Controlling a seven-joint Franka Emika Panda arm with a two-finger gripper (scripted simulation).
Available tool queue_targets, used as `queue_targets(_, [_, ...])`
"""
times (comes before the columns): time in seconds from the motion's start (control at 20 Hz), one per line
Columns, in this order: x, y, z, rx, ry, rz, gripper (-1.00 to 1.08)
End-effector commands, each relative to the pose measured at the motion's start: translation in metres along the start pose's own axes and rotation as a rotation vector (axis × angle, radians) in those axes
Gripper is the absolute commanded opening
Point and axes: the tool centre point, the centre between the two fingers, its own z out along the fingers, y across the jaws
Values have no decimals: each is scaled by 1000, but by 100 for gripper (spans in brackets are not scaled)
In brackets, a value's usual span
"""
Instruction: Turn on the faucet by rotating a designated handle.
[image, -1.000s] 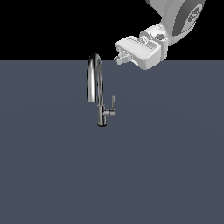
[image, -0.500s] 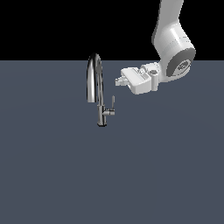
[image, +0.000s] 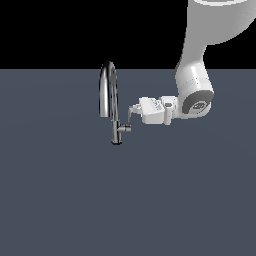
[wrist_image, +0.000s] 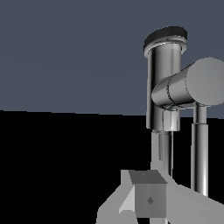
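Only the wrist view shows the handle (wrist_image: 199, 148) close.

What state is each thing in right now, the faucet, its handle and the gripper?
faucet: upright on its small base, no water showing at the spout.
handle: thin lever standing up off its short side stub, at the gripper's tip.
gripper: level, pointing toward the faucet from the exterior view's right, right at the handle; grip not clear, open or shut cannot be told.
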Motion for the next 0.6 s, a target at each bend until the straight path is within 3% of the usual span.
queue_targets(0.0, [9, -2, 3, 22, -21, 21, -100])
queue_targets(0.55, [13, -2, 5, 34, -33, 32, -100])
